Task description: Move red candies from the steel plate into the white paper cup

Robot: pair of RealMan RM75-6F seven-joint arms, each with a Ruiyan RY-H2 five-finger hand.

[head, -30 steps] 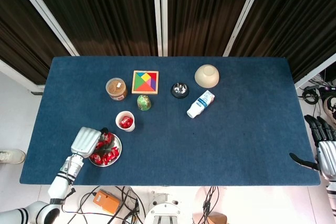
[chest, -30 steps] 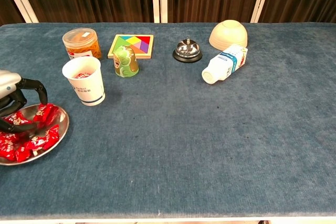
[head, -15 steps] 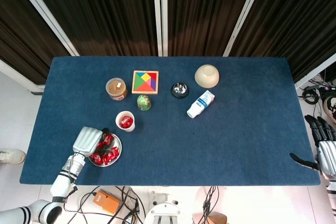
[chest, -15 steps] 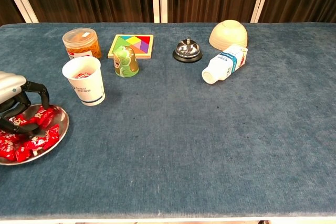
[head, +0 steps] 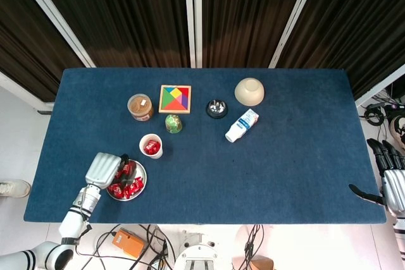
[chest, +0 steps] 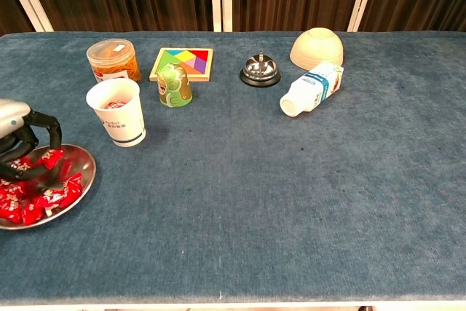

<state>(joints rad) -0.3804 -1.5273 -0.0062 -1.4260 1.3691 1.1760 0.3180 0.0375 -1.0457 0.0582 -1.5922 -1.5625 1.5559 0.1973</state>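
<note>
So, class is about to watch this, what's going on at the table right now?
The left robot hand is down over the steel plate, fingers curled among the red candies, apparently picking one up; whether it grips one is unclear. The paper cup just behind the plate already holds some red candy. The right robot hand sits idle off the table's right edge.

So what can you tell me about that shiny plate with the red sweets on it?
The steel plate is a small, round, shallow dish of shiny metal, lying flat on the blue cloth near the table's front left corner. It holds a loose heap of red candies in crinkly wrappers. The white paper cup stands just behind it, apart from it. The left hand reaches into the plate, its dark fingers curled down among the candies.
</note>
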